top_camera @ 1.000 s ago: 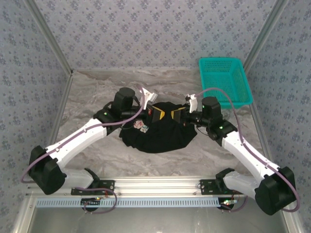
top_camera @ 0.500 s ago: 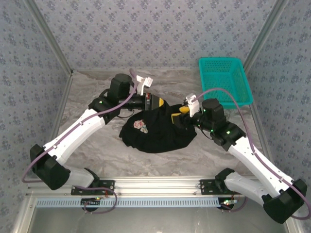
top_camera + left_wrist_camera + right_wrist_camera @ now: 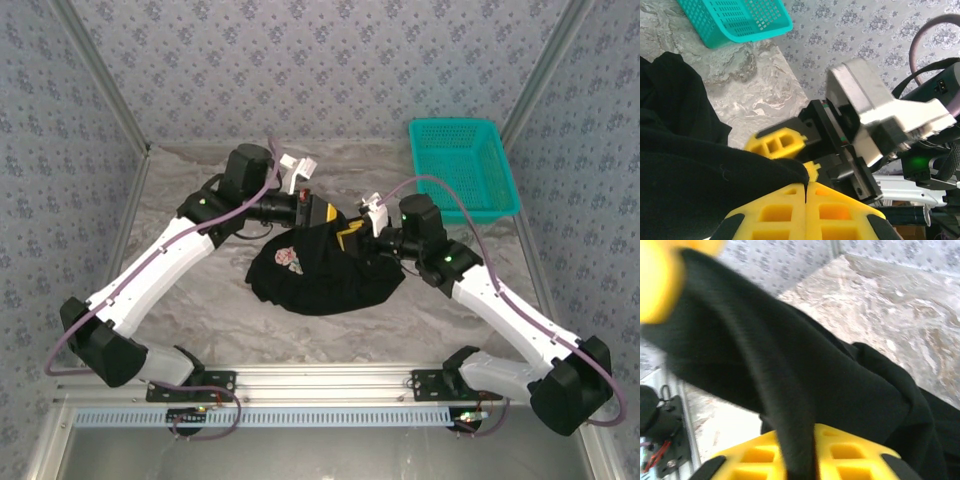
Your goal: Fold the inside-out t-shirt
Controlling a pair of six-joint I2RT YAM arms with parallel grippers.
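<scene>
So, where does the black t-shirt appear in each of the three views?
Top external: the t-shirt lies at the centre of the picture.
Left wrist: the t-shirt covers the lower left.
Right wrist: the t-shirt runs from upper left to lower right.
Shared landmark: the grey marble table.

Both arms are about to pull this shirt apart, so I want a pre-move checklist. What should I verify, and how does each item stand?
1. Left claw gripping the t-shirt: ok, fabric is pinched in it.
2. Right claw gripping the t-shirt: not yet, it is still closing on the fabric.
3. Room between the claws: not ok, they are close together.
4. Basket apart from the t-shirt: ok.
5. Which part of the t-shirt is held: cannot tell.
</scene>
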